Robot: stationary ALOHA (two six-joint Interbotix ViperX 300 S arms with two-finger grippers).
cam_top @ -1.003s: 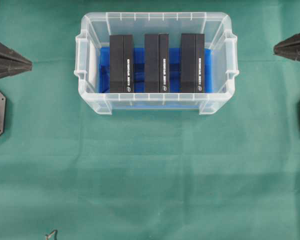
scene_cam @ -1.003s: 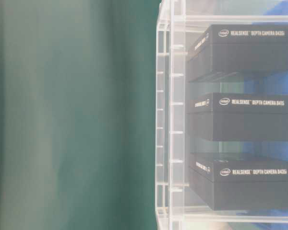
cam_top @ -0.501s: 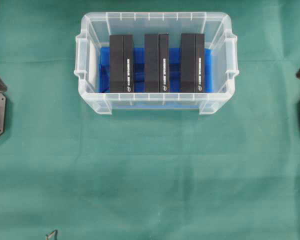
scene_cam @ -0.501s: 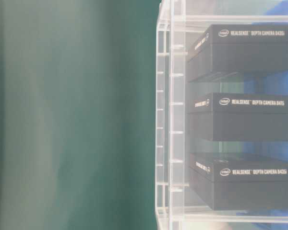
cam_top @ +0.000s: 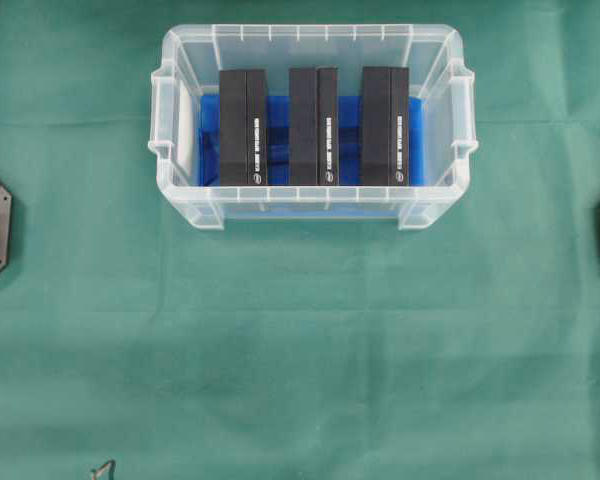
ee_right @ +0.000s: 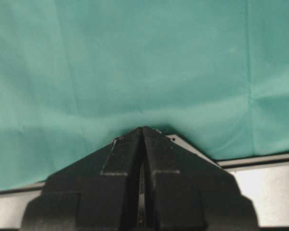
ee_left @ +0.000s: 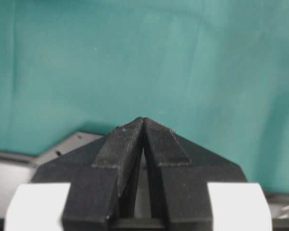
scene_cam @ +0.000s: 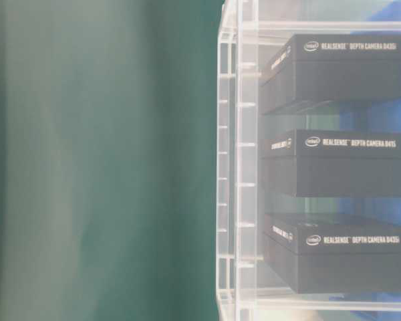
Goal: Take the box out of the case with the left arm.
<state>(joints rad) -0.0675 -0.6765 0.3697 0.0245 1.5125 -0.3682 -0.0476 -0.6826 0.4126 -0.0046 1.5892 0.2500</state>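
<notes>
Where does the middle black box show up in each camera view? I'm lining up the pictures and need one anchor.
Overhead: the middle black box stands in the centre of the clear case, upper middle of the picture.
Table-level: right side, the middle one of three stacked in the picture.
Left wrist: not in it.
Right wrist: not in it.
Shared landmark: the green cloth, visible in all four views.

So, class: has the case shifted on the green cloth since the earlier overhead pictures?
No. The case sits in the same spot on the green cloth, and its three black boxes have not moved inside it.
</notes>
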